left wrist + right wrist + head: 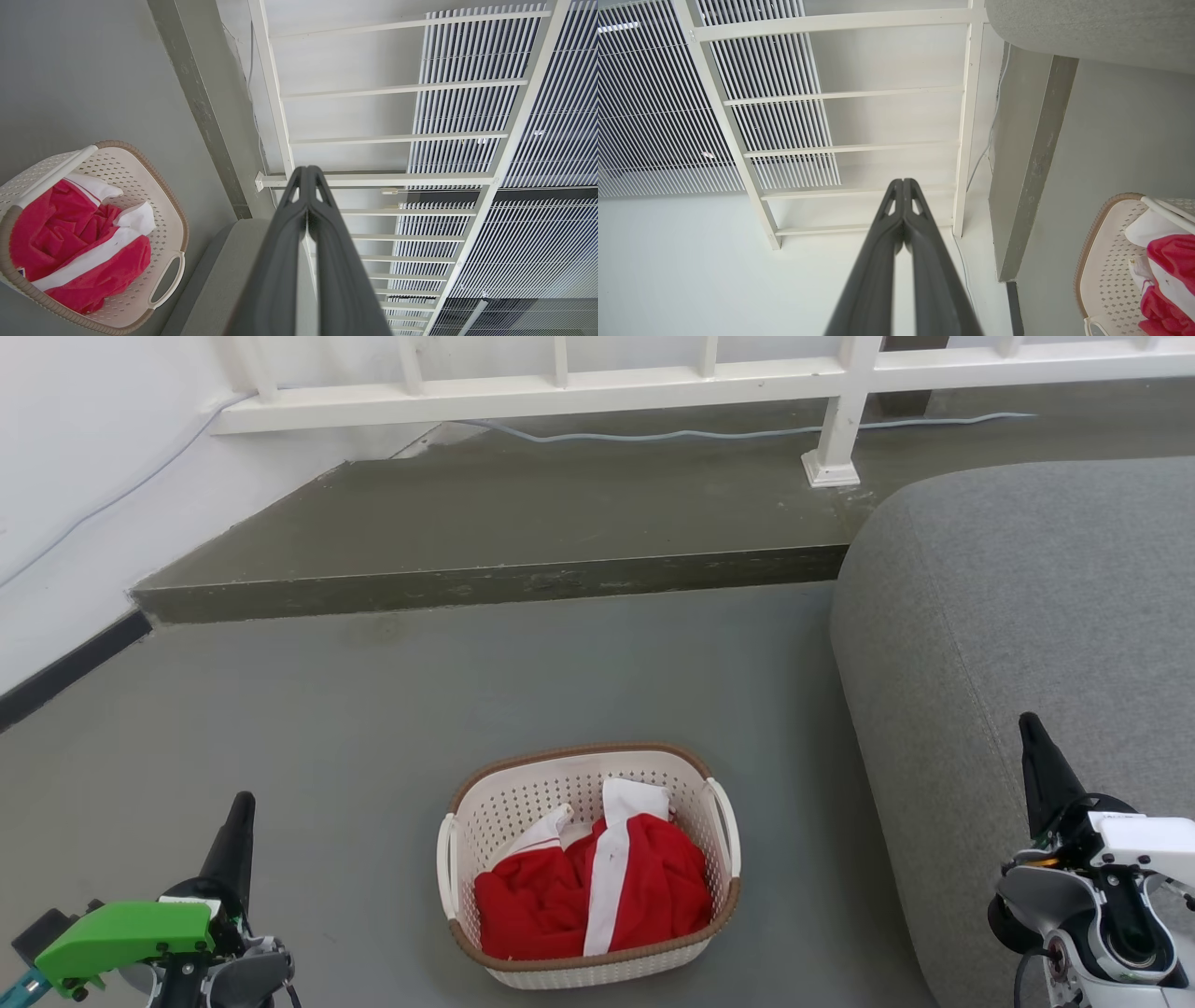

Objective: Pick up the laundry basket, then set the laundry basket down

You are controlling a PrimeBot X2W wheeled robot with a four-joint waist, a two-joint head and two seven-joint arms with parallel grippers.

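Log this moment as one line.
cream-white perforated plastic laundry basket: on grey floor, not held, holds red-and-white garment | left gripper: shut, empty | right gripper: shut, empty

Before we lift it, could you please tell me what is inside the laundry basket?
Inside the laundry basket lies a crumpled red and white garment. It covers most of the basket's floor, so anything beneath it cannot be seen.

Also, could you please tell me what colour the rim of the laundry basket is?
The rim is brown, woven-looking; clearest in the head view.
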